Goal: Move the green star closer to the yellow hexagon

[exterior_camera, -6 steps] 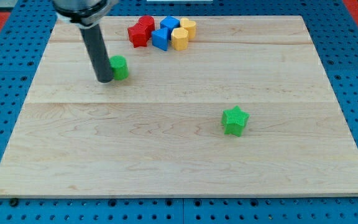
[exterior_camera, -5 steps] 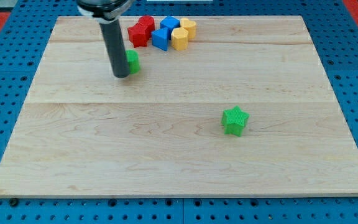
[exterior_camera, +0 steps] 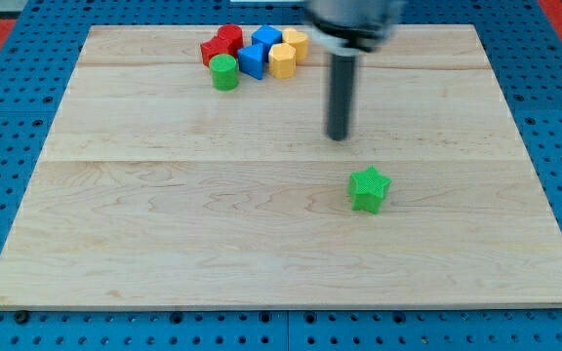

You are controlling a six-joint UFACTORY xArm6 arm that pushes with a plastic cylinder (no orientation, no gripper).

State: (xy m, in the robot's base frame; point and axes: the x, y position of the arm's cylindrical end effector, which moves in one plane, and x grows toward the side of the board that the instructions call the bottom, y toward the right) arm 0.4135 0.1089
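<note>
The green star (exterior_camera: 369, 188) lies on the wooden board (exterior_camera: 164, 214), right of the middle. The yellow hexagon (exterior_camera: 282, 60) sits in a cluster at the view's top, beside another yellow block (exterior_camera: 296, 43). My tip (exterior_camera: 338, 136) stands on the board above the green star and slightly to its left, a short gap apart and not touching it. The rod rises from the tip to the view's top edge.
The cluster at the top also holds two red blocks (exterior_camera: 220, 47) and two blue blocks (exterior_camera: 257, 54). A green cylinder (exterior_camera: 224, 72) rests just below the red blocks. Blue pegboard surrounds the board.
My tip has moved far to the right and slightly down, away from the green cylinder. The green cylinder has been pushed up and right, against the cluster. The green star has not moved.
</note>
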